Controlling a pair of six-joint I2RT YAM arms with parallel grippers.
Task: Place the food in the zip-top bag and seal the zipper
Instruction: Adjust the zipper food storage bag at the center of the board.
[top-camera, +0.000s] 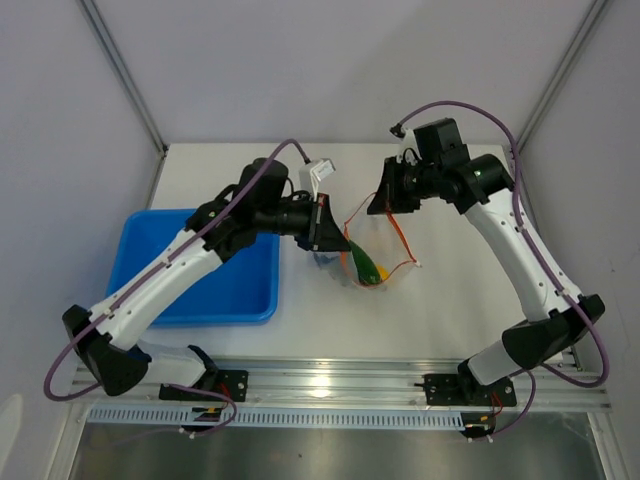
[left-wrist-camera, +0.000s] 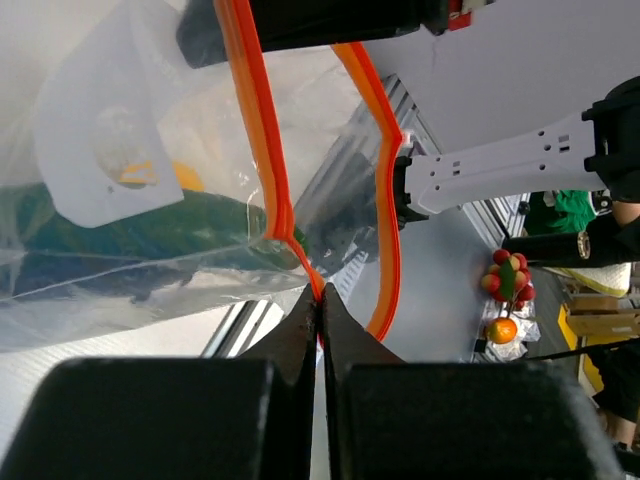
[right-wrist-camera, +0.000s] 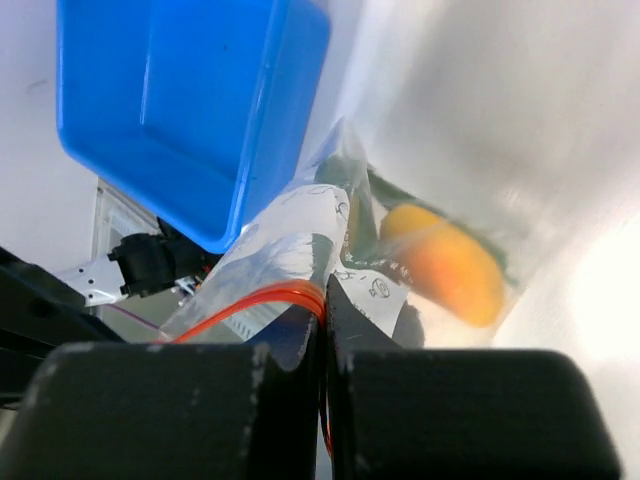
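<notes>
The clear zip-top bag (top-camera: 352, 262) hangs above the table between both arms. Its orange-red zipper (top-camera: 397, 246) stands apart in a loop, so the mouth is unsealed. My left gripper (top-camera: 340, 240) is shut on the zipper (left-wrist-camera: 272, 170), the strip pinched at its fingertips (left-wrist-camera: 321, 297). My right gripper (top-camera: 376, 208) is shut on the zipper (right-wrist-camera: 262, 300) at another spot of the mouth. The food lies inside the bag: a dark green piece (left-wrist-camera: 150, 232) and a yellow-orange piece (right-wrist-camera: 448, 262), also seen from above (top-camera: 370, 269).
The blue tray (top-camera: 235, 290) sits on the table to the left, under my left arm. A metal rail (top-camera: 340, 380) runs along the near table edge. White walls close the workspace at the back and sides.
</notes>
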